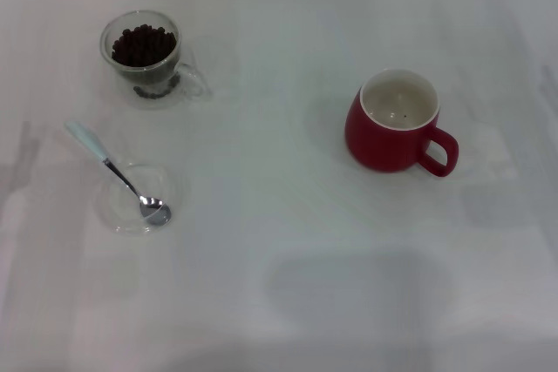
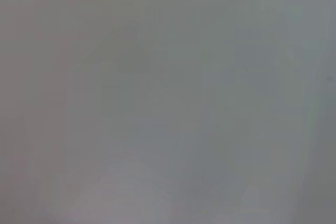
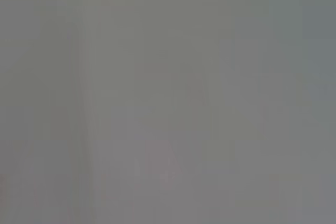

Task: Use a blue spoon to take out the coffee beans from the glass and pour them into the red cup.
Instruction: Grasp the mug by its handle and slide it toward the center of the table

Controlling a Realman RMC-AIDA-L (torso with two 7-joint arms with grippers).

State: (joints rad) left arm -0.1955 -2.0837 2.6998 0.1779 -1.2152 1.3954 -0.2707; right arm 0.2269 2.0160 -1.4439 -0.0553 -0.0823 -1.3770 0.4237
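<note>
In the head view the glass [image 1: 148, 63] stands at the far left, filled with dark coffee beans [image 1: 144, 44], its clear handle pointing right. The blue spoon [image 1: 119, 173] lies nearer me on the left, its silver bowl resting in a flat clear saucer [image 1: 144, 198] and its pale blue handle pointing away to the left. The red cup [image 1: 397, 124] stands upright at the right, handle to the near right, with a couple of dark specks in its white interior. Neither gripper shows in any view. Both wrist views show only plain grey surface.
A white table [image 1: 279, 285] carries everything. A wide stretch of bare table lies between the glass and the red cup and along the near edge.
</note>
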